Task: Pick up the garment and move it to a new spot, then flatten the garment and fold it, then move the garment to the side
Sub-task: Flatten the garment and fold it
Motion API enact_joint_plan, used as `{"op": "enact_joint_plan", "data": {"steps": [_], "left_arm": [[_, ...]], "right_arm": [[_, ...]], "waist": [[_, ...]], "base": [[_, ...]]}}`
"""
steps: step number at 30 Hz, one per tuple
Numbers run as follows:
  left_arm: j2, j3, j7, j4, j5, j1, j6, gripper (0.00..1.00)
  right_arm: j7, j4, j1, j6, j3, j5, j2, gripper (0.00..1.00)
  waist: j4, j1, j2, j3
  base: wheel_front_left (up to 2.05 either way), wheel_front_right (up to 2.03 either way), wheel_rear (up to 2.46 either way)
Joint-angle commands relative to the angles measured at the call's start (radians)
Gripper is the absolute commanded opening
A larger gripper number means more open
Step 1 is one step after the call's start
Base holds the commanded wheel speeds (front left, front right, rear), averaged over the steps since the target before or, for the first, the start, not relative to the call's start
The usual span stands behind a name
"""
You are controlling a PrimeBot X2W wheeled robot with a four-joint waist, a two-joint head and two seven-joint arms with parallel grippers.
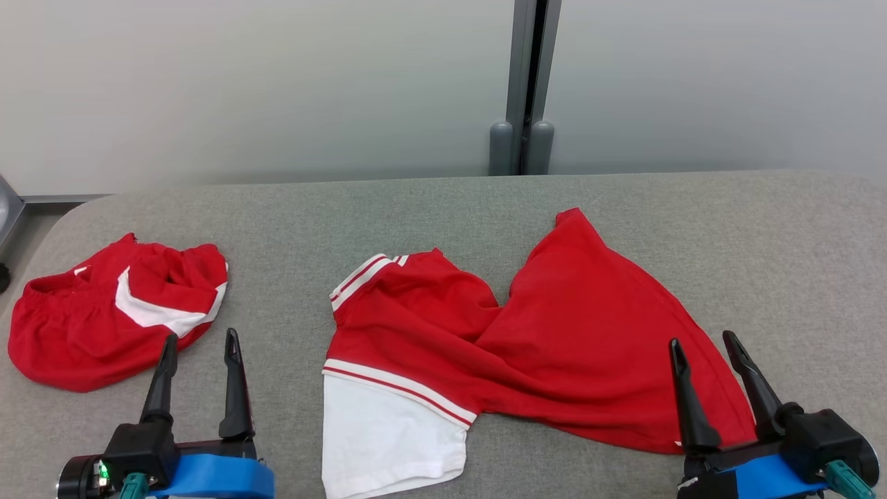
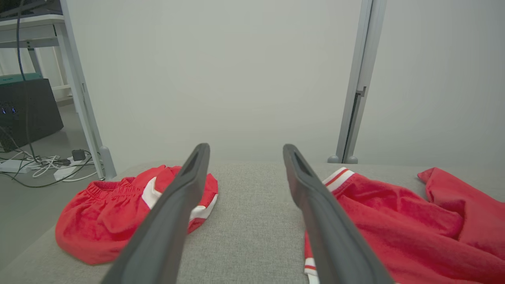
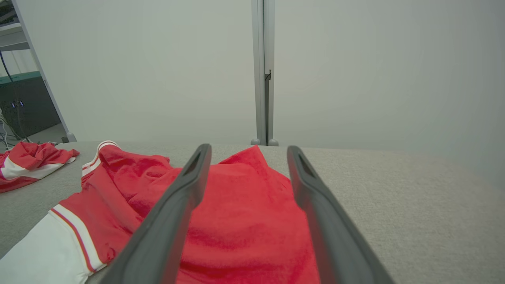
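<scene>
A red garment [image 1: 554, 333] with white sleeve panels and striped trim lies rumpled across the middle of the grey padded table [image 1: 443, 208]; it shows too in the left wrist view [image 2: 394, 221] and the right wrist view [image 3: 236, 221]. My left gripper [image 1: 201, 339] stands open near the front edge, left of the garment, with bare table between its fingers [image 2: 244, 148]. My right gripper [image 1: 703, 339] is open over the garment's right lower hem, nothing between its fingers [image 3: 248, 148].
A second red piece of clothing with a white stripe [image 1: 114, 312] lies bunched at the table's left end, also in the left wrist view [image 2: 118, 213]. A pale partition wall with a grey post [image 1: 523, 90] runs behind the table. Cables [image 2: 47, 163] lie on the floor at left.
</scene>
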Motion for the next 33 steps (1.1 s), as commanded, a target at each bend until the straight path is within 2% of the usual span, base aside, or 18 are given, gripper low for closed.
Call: {"op": "enact_joint_plan", "data": {"steps": [1,12,25,33], "left_arm": [[0.001,0.002,-0.004,-0.002,0.008,0.012,-0.005,1.00],[-0.009,-0.030,-0.004,0.045,0.008,-0.014,-0.028,1.00],[-0.016,-0.226,-0.004,0.279,-0.001,-0.003,-0.073,1.00],[-0.017,-0.247,-0.004,0.336,-0.005,0.012,-0.068,1.00]], "right_arm": [[0.006,-0.004,0.017,0.000,0.001,-0.003,0.000,1.00],[0.016,0.036,0.008,0.000,-0.039,0.003,0.000,1.00],[-0.020,0.306,-0.032,0.000,-0.179,-0.008,-0.010,1.00],[-0.027,0.405,-0.055,0.000,-0.193,0.000,-0.010,1.00]], "waist": [[-0.001,0.0001,0.0000,0.001],[-0.005,0.0001,0.0000,0.022],[-0.016,0.0001,0.0000,0.077],[-0.017,0.0001,0.0000,0.097]], "base": [[0.00,0.00,0.00],[0.00,0.00,0.00],[0.00,0.00,0.00],[0.00,0.00,0.00]]}}
